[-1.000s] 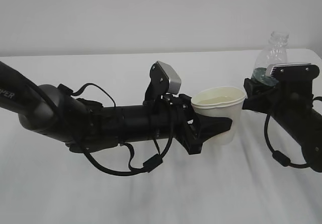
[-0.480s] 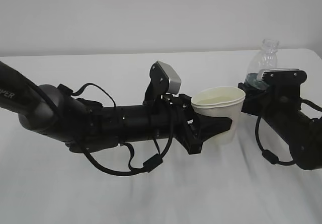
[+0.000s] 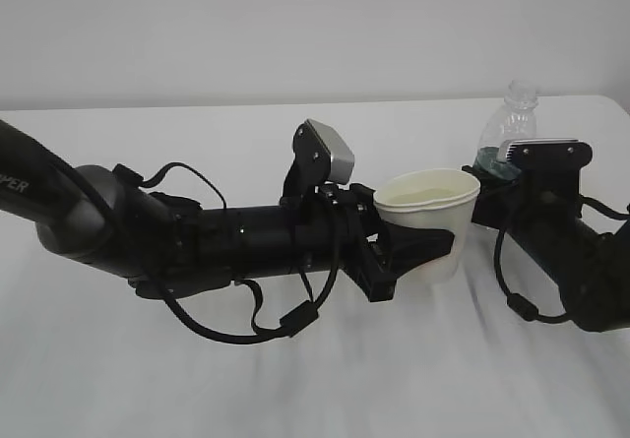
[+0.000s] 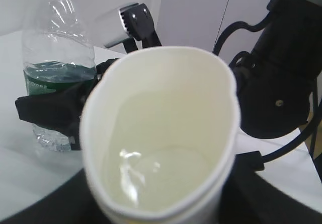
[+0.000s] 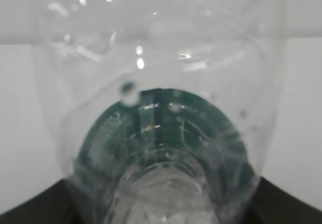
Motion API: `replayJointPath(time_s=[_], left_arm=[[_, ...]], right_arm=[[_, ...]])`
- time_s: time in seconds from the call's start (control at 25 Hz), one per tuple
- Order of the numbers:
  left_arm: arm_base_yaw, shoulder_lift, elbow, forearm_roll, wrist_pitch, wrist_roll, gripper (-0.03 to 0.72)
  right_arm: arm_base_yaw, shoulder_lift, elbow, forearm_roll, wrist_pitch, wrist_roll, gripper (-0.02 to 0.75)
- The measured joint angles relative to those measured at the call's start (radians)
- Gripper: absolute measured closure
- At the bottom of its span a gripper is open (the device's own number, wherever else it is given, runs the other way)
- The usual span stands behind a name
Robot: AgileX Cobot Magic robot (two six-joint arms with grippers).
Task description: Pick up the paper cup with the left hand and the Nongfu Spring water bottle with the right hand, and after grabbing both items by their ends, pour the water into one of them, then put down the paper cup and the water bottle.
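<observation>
The left hand [image 3: 409, 253] pinches the paper cup [image 3: 430, 223] with water inside; the right hand [image 3: 492, 190] clamps the upright Nongfu Spring water bottle [image 3: 507, 133].

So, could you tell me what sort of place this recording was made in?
Probably a robot lab test bench rather than a kitchen: a bare white table against a blank pale wall, with nothing out but the paper cup and the water bottle that the two arms hold.

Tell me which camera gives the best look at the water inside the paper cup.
The left wrist view: it looks straight into the cup, showing water pooled at the bottom. The exterior view shows the cup from the side, with only a sliver of its inside. The right wrist view shows only the bottle.
</observation>
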Motion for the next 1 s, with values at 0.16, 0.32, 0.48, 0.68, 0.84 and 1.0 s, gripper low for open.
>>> replayJointPath(time_s=[0.16, 0.32, 0.48, 0.68, 0.84, 1.0], left_arm=[[0.0, 0.0, 0.0, 0.0, 0.0, 0.0, 0.307], [0.0, 0.0, 0.0, 0.0, 0.0, 0.0, 0.307], [0.0, 0.0, 0.0, 0.0, 0.0, 0.0, 0.307], [0.0, 0.0, 0.0, -0.002, 0.0, 0.0, 0.307], [0.0, 0.0, 0.0, -0.002, 0.0, 0.0, 0.307], [0.0, 0.0, 0.0, -0.002, 0.0, 0.0, 0.307]], right_arm=[[0.0, 0.0, 0.0, -0.017, -0.001, 0.0, 0.335], [0.0, 0.0, 0.0, -0.034, -0.001, 0.0, 0.335], [0.0, 0.0, 0.0, -0.035, -0.001, 0.0, 0.334], [0.0, 0.0, 0.0, -0.047, -0.001, 0.0, 0.321], [0.0, 0.0, 0.0, -0.057, -0.001, 0.002, 0.288], [0.0, 0.0, 0.0, -0.086, -0.001, 0.002, 0.239]])
